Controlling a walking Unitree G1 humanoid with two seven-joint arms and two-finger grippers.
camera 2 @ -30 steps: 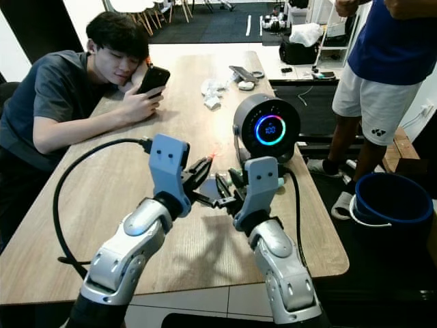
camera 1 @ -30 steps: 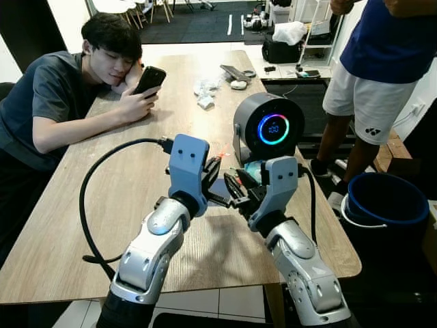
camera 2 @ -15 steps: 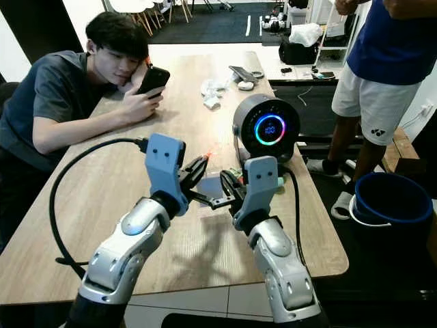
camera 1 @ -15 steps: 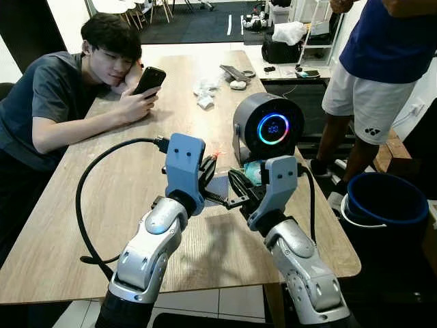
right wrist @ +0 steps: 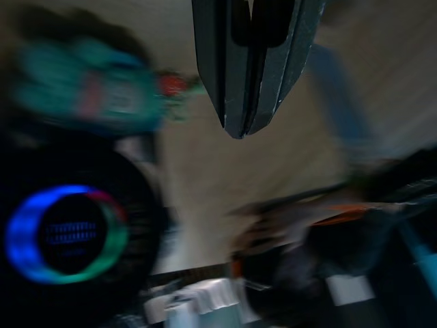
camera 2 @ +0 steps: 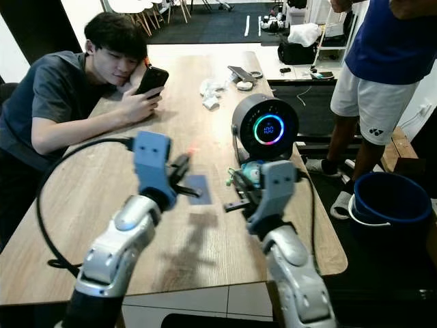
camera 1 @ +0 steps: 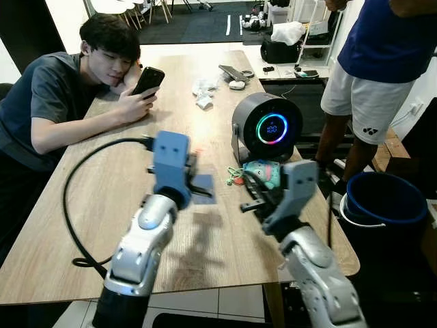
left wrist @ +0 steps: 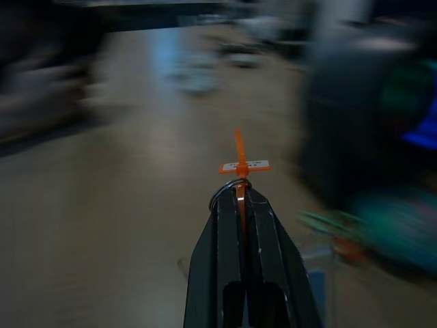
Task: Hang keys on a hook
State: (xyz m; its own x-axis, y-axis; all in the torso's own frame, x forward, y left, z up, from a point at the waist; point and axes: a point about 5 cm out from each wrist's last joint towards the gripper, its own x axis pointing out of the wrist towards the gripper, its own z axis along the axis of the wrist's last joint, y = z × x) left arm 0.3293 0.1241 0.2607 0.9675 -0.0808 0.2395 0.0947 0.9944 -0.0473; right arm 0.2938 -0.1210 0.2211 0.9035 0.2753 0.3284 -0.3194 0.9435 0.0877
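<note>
wooden tabletop (camera 1: 102, 205) runs long and pale away from the robot, with dark flooring and furniture legs far behind it. a seated person (camera 1: 65, 89) leans on its left side, head propped on one hand, holding a black phone (camera 1: 149, 79). another person in a blue shirt and white shorts (camera 1: 372, 75) stands by the table's right side, next to a blue bucket (camera 1: 386, 205) on the floor.

near the right side of the table stands a round black device (camera 1: 266, 130) with a glowing ring of blue, green and red. just in front of it lies a teal pouch (camera 1: 263, 173) with small red and green bits beside it. a flat blue square (camera 1: 201, 184) hangs in the air from the left gripper, to the left of the pouch. crumpled white bits (camera 1: 203, 92) and a dark object sit farther up the table.

the left gripper (left wrist: 239, 198) hovers above the table with the blue square, its fingers pressed together on a metal key ring (left wrist: 231, 188) with an orange tag (left wrist: 240, 162) sticking out past the tips; so the keys are held in the air, off the surface. the right gripper (right wrist: 240, 126) is raised above the wood just beside the teal pouch, its two fingers closed against each other with nothing between them. both wrist views are blurred.
</note>
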